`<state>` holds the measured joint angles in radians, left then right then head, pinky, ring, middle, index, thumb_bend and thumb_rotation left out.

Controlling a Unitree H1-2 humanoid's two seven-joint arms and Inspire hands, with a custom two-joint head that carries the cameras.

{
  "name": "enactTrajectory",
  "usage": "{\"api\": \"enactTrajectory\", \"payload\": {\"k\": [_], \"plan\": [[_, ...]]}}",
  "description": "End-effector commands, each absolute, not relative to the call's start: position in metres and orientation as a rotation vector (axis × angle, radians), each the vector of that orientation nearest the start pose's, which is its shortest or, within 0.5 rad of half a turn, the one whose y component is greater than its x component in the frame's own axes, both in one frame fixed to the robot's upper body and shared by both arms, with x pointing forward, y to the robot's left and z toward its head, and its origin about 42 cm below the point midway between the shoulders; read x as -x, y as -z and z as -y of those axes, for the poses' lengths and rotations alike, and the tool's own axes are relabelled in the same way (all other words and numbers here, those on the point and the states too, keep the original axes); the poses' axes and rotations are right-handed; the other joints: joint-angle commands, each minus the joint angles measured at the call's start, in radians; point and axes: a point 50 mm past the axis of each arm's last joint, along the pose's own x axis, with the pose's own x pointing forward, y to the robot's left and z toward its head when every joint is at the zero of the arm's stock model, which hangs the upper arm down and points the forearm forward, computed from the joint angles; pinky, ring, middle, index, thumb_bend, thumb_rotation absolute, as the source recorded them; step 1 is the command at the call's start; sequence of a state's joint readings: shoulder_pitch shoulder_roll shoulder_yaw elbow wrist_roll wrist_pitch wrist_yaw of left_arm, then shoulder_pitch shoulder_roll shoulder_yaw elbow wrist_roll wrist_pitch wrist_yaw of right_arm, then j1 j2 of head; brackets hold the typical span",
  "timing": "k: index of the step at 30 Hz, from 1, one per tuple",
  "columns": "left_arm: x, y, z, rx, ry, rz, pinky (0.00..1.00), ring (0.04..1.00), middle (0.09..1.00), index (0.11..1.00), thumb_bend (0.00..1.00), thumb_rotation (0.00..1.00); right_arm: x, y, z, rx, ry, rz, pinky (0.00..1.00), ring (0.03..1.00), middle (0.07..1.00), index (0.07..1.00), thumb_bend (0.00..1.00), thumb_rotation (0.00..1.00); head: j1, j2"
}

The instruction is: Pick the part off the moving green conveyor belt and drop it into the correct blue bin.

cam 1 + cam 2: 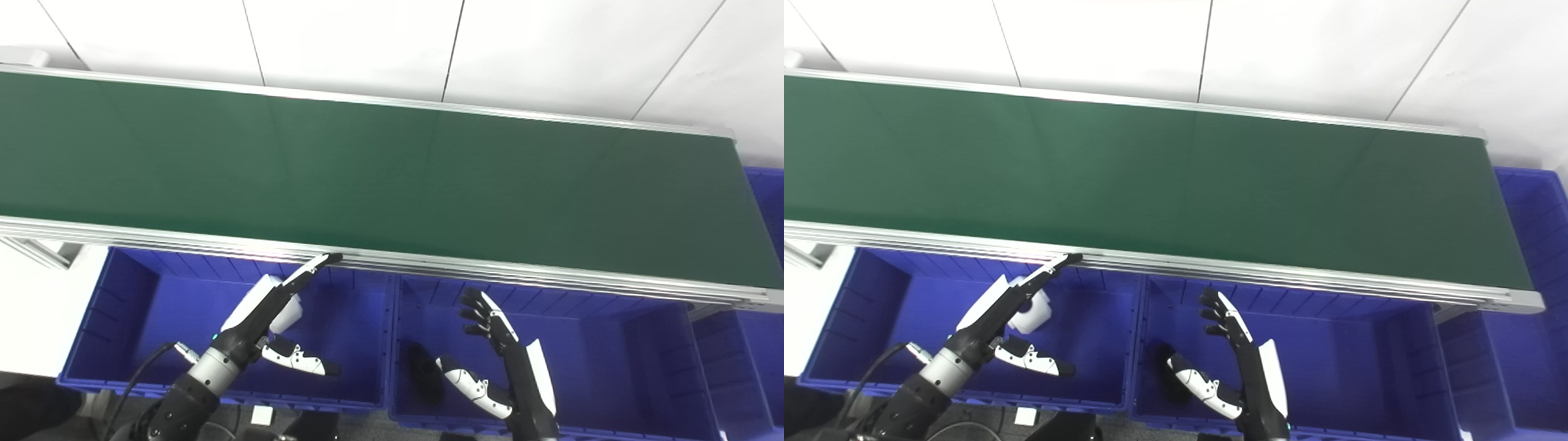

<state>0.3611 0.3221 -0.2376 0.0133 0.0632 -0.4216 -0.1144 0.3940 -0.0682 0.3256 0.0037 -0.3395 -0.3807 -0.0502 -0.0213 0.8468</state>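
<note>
- The left blue bin [122,318] sits under the near rail of the green conveyor belt [367,177]. A white part [1032,312] lies in it, close beside the left hand and partly hidden by it; whether they touch cannot be told.
- The left hand [269,318] hovers over that bin, fingers straight and together with the thumb held away, gripping nothing. Its longest fingertip reaches up near the belt's near rail.
- The belt shows bare green along the whole visible length; no part rides on it at this moment.
- The middle blue bin [612,343] holds a dark part [422,367] near its left wall.
- The right hand [496,355] is over this bin, palm turned inward, fingers apart and slightly curled, empty.
- A further blue bin [765,190] stands past the belt's right end.
- Judging by looks, the white part is small, rigid, light plastic, probably smooth; pinching across its opposite sides between thumb and fingers seems best.
</note>
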Motion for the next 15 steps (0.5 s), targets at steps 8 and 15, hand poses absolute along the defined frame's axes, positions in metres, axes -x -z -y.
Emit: {"api": "enactTrajectory", "payload": {"k": [8,15], "plan": [[-0.121,-0.043,-0.256,-0.086,0.336,0.016,0.92,0.955,0.958,0.916,0.71,0.19,-0.128,-0.042,0.148,0.279,-0.29,0.081,0.71,0.804,0.85,0.889,0.63,0.51,-0.016,-0.032],[-0.118,-0.036,-0.258,-0.076,0.326,-0.005,0.91,0.948,0.959,0.919,0.71,0.21,-0.128,-0.039,0.147,0.275,-0.288,0.078,0.72,0.809,0.852,0.891,0.61,0.46,-0.015,-0.051]]}}
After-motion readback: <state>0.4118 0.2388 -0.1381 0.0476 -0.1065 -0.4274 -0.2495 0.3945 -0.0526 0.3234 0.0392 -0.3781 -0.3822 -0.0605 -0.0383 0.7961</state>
